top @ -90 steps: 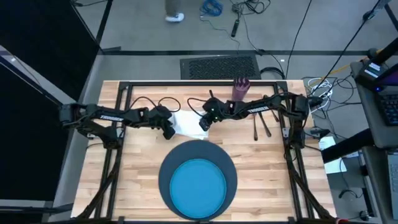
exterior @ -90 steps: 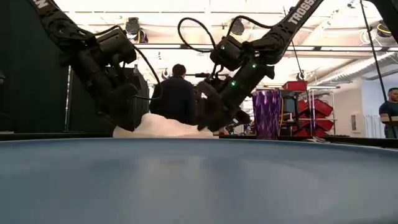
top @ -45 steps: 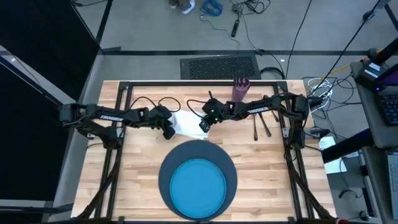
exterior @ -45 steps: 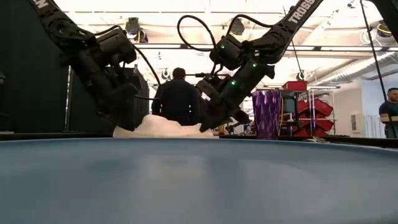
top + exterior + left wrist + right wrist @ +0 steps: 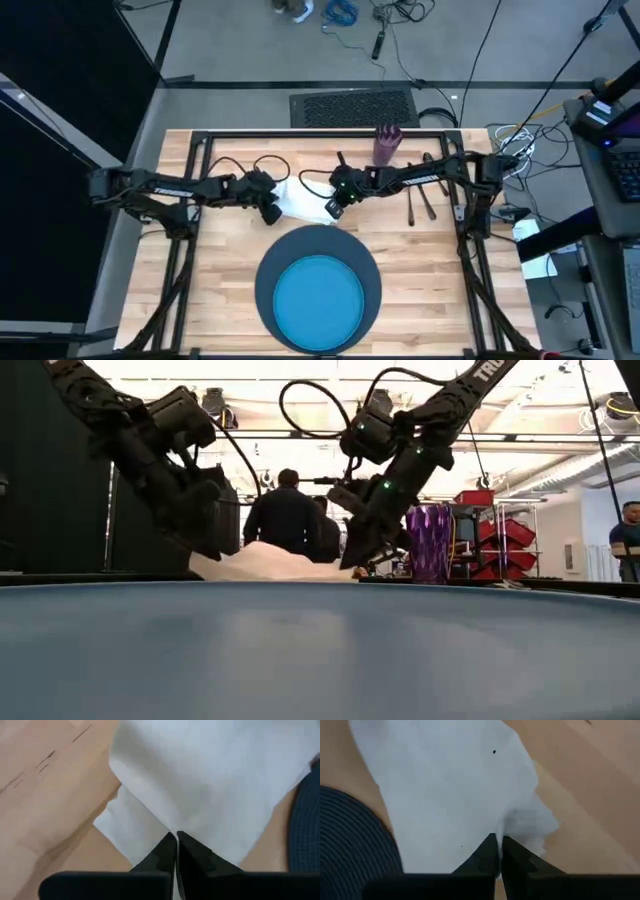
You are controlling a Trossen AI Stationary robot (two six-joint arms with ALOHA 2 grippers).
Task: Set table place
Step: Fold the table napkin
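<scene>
A white napkin (image 5: 300, 198) lies on the table (image 5: 220, 270) just beyond the dark grey charger (image 5: 268, 262), which carries the blue plate (image 5: 318, 300). My left gripper (image 5: 271, 212) is shut on the napkin's left end and my right gripper (image 5: 335, 207) on its right end. In the low view the napkin (image 5: 270, 560) bulges up between the two grippers. A purple cup (image 5: 386, 145) stands at the far edge. Dark-looking cutlery (image 5: 420, 202) lies right of the napkin. My left gripper pinches a raised fold of the napkin (image 5: 172, 831) between its two fingers, slanting down from the table's left. The cloth beyond the fold spreads out on the table. My right gripper pinches a puckered fold near the napkin's right edge (image 5: 501, 831), slanting down from the right; the rest lies on the wood.
The black metal frame (image 5: 300, 135) runs round the table's far part and down both sides. Bare wood shows left and right of the charger. In the low view people stand in the room behind the table.
My right gripper has gone a little toward the table's right and near edges with its end of the napkin. My left gripper keeps its hold with its arm tipped more upright. The napkin now spans wider between the two grippers.
</scene>
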